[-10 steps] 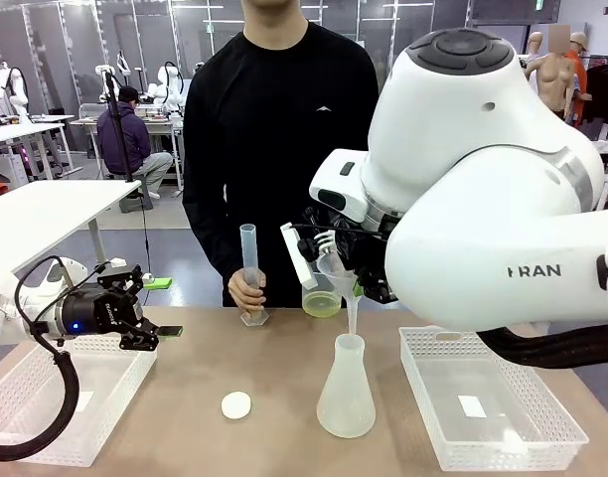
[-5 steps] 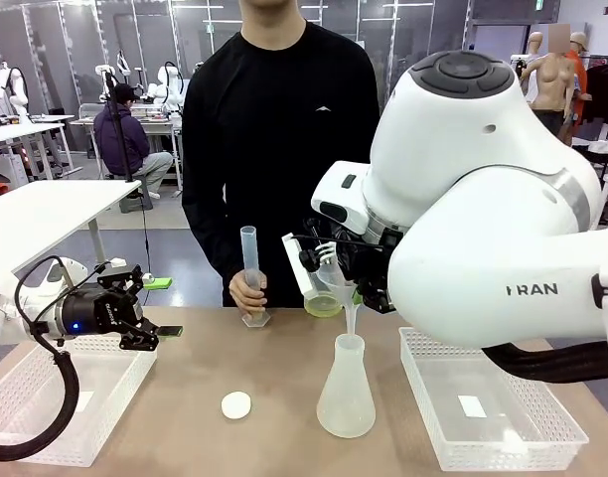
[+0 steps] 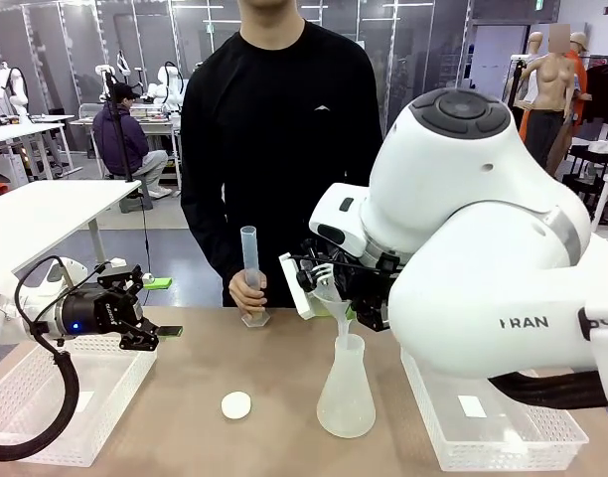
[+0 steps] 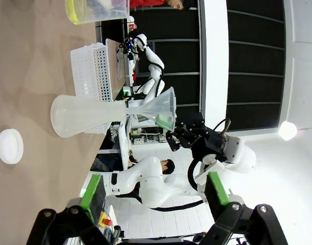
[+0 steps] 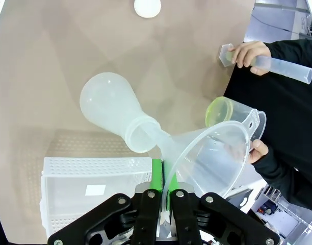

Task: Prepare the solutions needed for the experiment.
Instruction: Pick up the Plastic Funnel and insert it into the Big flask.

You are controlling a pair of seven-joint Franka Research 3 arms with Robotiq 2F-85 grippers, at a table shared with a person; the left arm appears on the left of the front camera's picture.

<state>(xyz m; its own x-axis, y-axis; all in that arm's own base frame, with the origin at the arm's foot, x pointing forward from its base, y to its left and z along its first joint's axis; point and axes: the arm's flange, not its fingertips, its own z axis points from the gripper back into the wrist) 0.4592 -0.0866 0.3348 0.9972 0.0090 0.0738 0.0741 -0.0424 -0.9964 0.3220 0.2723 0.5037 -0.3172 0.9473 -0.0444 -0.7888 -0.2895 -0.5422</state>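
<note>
R fingers [image 5: 157, 176] clamp funnel [image 5: 212, 153] rim, stem in flask [image 3: 345, 397] neck; L fingers [image 3: 163, 331] open, empty, by tray [image 3: 115, 397].

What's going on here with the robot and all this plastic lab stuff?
The robot's right tool holds a clear funnel with its stem in the neck of a flask. Across from it, a person holds a measuring cylinder upright and a beaker of yellow-green liquid. The left tool hangs open by a white basket.
</note>
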